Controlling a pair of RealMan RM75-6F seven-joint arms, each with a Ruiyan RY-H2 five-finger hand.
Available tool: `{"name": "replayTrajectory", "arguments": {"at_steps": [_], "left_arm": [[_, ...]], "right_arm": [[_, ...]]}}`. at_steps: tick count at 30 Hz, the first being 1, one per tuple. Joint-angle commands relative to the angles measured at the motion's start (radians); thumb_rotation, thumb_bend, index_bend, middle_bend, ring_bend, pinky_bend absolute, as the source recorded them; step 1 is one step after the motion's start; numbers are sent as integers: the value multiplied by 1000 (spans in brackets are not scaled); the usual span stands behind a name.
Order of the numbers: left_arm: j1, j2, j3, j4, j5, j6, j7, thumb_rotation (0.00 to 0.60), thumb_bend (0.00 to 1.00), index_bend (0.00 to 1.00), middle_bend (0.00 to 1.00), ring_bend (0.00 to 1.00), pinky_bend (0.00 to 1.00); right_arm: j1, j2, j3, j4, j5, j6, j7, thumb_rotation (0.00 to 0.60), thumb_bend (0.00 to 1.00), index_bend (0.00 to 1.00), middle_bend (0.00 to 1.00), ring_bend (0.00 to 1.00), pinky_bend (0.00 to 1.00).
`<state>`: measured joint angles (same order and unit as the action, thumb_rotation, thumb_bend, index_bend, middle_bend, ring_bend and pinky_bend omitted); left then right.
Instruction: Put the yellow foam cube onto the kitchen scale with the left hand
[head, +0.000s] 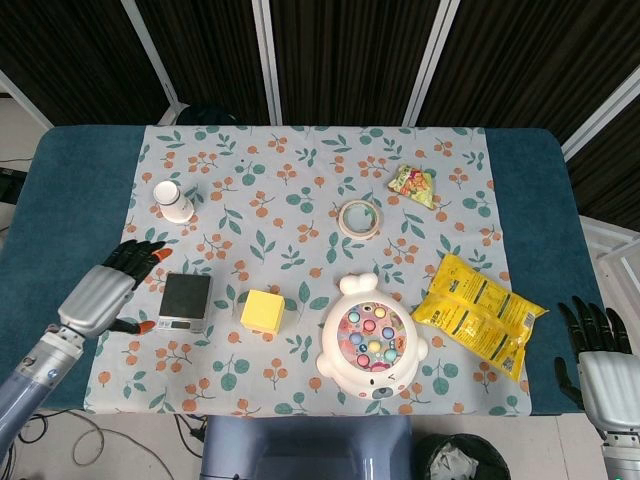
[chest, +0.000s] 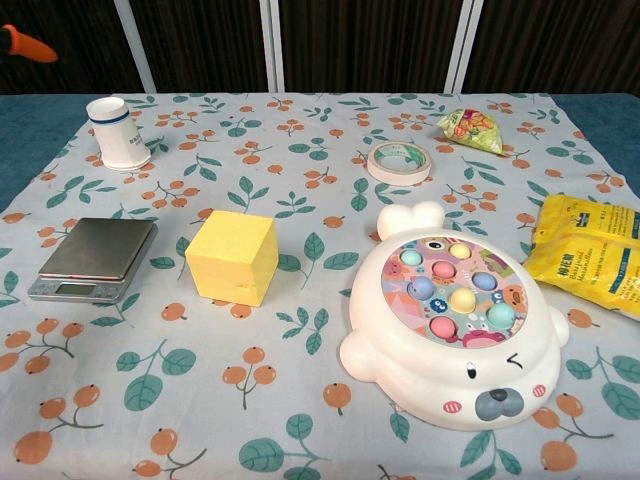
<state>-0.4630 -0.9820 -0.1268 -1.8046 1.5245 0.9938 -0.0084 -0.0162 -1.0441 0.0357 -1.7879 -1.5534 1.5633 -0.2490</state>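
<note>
The yellow foam cube sits on the flowered cloth just right of the kitchen scale, whose steel plate is bare. My left hand hovers over the cloth's left edge beside the scale, fingers spread, holding nothing; only an orange fingertip shows in the chest view. My right hand hangs off the table's right front corner, fingers apart and empty.
A white seal-shaped toy lies right of the cube. Yellow snack bags lie at the right, a tape roll and green packet further back, a paper cup behind the scale.
</note>
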Motion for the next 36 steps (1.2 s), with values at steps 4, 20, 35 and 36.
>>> {"name": "replayTrajectory", "arguments": {"at_steps": [4, 20, 35, 36], "left_arm": [[-141, -50, -43, -66, -151, -185, 109, 600, 47, 20, 0, 0, 0], [-318, -313, -24, -6, -465, -230, 466, 600, 46, 12, 22, 0, 37], [-426, -472, 2, 71, -660, -166, 661, 600, 140, 113, 151, 84, 201], [-432, -479, 8, 75, -669, -162, 673, 600, 154, 137, 185, 127, 235]], "right_arm": [[0, 0, 0, 1, 0, 1, 0, 600, 560, 0, 27, 22, 0], [-1, 6, 8, 6, 11, 5, 15, 600, 560, 0, 27, 22, 0], [2, 4, 5, 6, 12, -3, 12, 600, 560, 0, 27, 22, 0], [2, 3, 6, 6, 14, -3, 12, 600, 560, 0, 27, 23, 0]]}}
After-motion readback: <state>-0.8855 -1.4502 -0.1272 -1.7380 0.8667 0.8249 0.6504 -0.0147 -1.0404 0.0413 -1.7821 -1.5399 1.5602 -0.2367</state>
